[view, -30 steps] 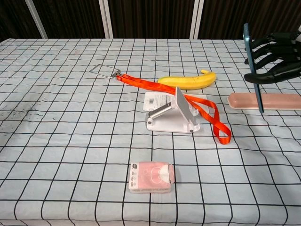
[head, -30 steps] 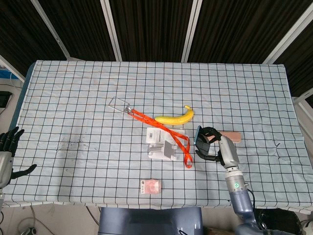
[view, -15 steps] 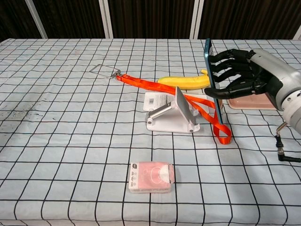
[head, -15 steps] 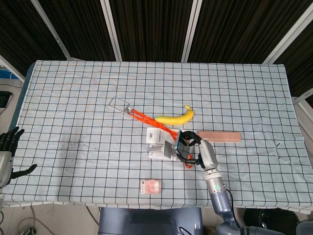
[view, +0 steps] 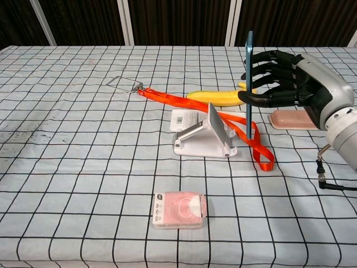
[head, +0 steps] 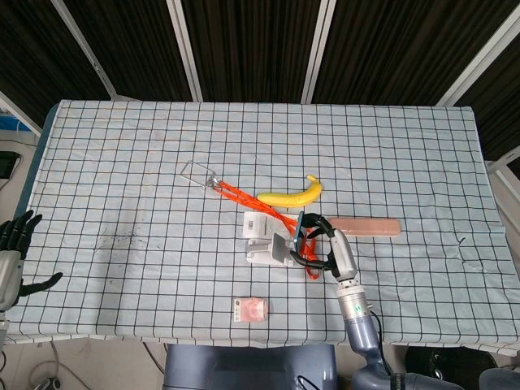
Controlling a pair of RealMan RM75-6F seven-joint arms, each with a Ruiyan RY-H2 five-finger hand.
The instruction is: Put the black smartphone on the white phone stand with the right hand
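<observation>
- Nearest the front edge: small pink packet [view: 179, 210] lying flat on the checked tablecloth [view: 67, 167], well apart from everything else.
- Left hand [head: 15, 244] sits at the far left table edge, fingers spread, holding nothing.
- White phone stand [view: 205, 137] mid-table, its back plate tilted. No phone on it yet.
- Right hand [view: 287, 78] holds the black smartphone [view: 249, 84] edge-on and upright, fingers wrapped across one face and the thumb on the other.
- Phone is in the air just right of the stand and above the orange lanyard [view: 223, 120]; lower end near the stand's right side, contact can't be told.
- Lanyard runs from a metal clip [view: 124, 85] at back left, past the stand, and loops on the cloth at front right.
- Behind the stand: yellow banana [view: 220, 97], partly behind the phone.
- Pink flat case [view: 293, 119] lies right of the banana, under the right hand.
</observation>
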